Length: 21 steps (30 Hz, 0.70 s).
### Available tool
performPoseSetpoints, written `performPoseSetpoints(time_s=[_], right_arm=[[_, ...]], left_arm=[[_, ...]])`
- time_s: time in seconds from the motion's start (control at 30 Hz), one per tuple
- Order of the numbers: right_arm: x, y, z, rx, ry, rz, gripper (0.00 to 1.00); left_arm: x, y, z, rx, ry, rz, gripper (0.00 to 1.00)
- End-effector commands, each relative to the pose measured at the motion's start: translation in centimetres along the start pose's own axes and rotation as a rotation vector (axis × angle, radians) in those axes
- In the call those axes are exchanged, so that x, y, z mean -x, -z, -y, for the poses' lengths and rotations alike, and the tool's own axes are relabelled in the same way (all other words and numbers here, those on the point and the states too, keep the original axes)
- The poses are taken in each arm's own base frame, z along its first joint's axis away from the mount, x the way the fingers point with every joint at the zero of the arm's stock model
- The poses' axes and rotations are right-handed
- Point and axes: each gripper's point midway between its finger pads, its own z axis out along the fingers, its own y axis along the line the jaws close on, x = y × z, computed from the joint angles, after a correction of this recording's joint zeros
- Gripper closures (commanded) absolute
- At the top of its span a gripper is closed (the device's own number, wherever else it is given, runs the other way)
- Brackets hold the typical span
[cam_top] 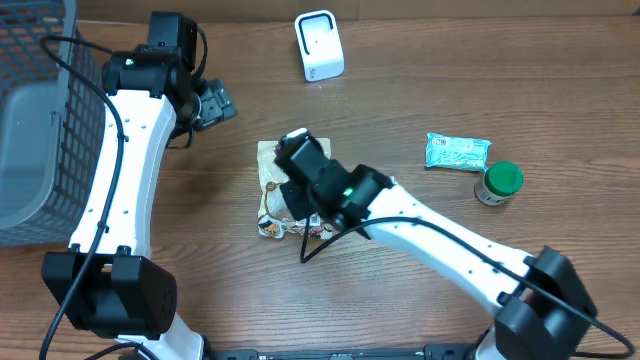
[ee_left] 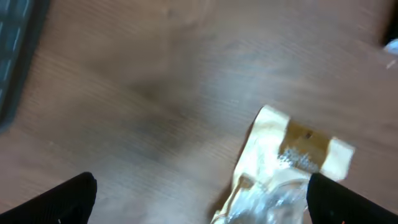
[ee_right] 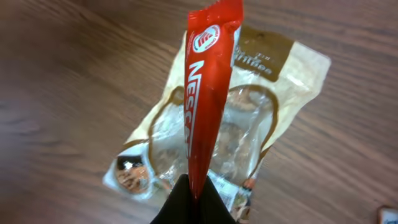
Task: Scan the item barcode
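Red sachet (ee_right: 208, 93): narrow, glossy, white lettering, pinched at lower end by right tool (ee_right: 195, 190); left tool (ee_left: 202, 194) spread.

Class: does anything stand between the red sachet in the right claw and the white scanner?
Nothing visible does. The right claw, shut on the red sachet, hangs over the snack bag; only bare table lies between there and the white scanner.
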Motion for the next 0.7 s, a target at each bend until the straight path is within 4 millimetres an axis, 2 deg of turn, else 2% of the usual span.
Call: performPoseSetpoints(time_s=[0.0, 0.1, 0.2, 0.27, 0.3, 0.33, 0.37, 0.4, 0.43, 0.57, 0.67], right_arm=[[1.1, 1.7, -0.1, 0.159, -0.072, -0.020, 0.96], [1.3, 2.5, 0.2, 0.309, -0.131, -0.062, 0.96], [1.7, 3.7, 1.1, 0.462, -0.208, -0.096, 0.96], [1.8, 4.4, 0.8, 0.537, -0.179, -0.093, 0.96], [1.9, 4.8, 0.5, 0.581, -0.160, -0.089, 0.96], [2.0, 5.0, 0.4, 0.607, -0.161, -0.088, 0.96], [2.2, 5.3, 0.3, 0.629, -0.164, -0.084, 0.96], [2.5, 5.6, 0.2, 0.658, -0.164, -0.077, 0.96], [2.8, 6.0, 0.0, 0.692, -0.162, -0.066, 0.96], [4.4, 8.3, -1.4, 0.870, -0.118, -0.004, 0.96], [5.1, 8.7, -1.3, 0.898, -0.110, 0.024, 0.96]], left_arm=[[1.0, -0.3, 1.1, -0.041, 0.018, 0.033, 0.00], [-0.7, -0.2, 1.6, -0.084, 0.015, -0.049, 0.00], [-2.6, 0.2, 3.1, -0.175, 0.015, -0.143, 0.00], [-3.4, 0.5, 4.3, -0.239, -0.006, -0.186, 0.00], [-3.9, 0.9, 5.2, -0.296, -0.037, -0.211, 0.03], [-4.2, 1.3, 6.3, -0.366, -0.097, -0.222, 0.10], [-4.6, 1.9, 7.6, -0.449, -0.164, -0.234, 0.24], [-5.5, 2.9, 9.3, -0.561, -0.239, -0.256, 0.44], [-6.1, 3.5, 10.1, -0.611, -0.260, -0.277, 0.48], [-7.3, 4.2, 11.6, -0.654, -0.289, -0.300, 0.46], [-7.8, 4.4, 12.0, -0.658, -0.305, -0.308, 0.48]])
